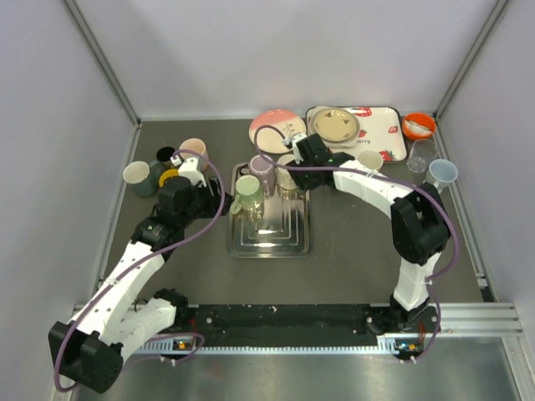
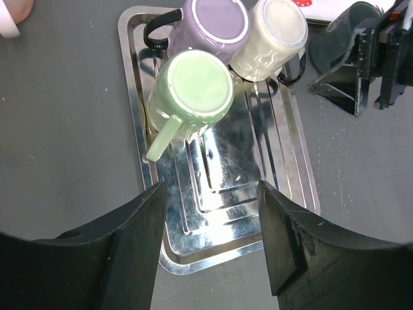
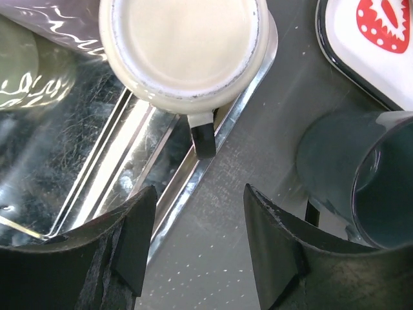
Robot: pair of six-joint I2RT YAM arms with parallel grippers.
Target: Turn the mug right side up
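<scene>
Clutter rings the steel tray (image 1: 267,238) on the table (image 1: 351,251) from overhead. Left wrist: my left end effector (image 2: 210,194) is spread, empty; the green mug (image 2: 193,87) stands bottom-up just ahead. Right wrist: right end effector (image 3: 200,197) spread, empty, the cream mug (image 3: 184,45) ahead, handle (image 3: 203,139) nearest. Glazed ceramic, I judge: rigid, slick, chippable; I'd take the handle. A dark cup (image 3: 361,181) crowds its right.

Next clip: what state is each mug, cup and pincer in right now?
green mug: upside down on the tray
purple mug: upside down on the tray
cream mug: upside down on the tray, handle at the rim
dark cup: upright, beside the tray
left pincer: open, empty
right pincer: open, empty
</scene>
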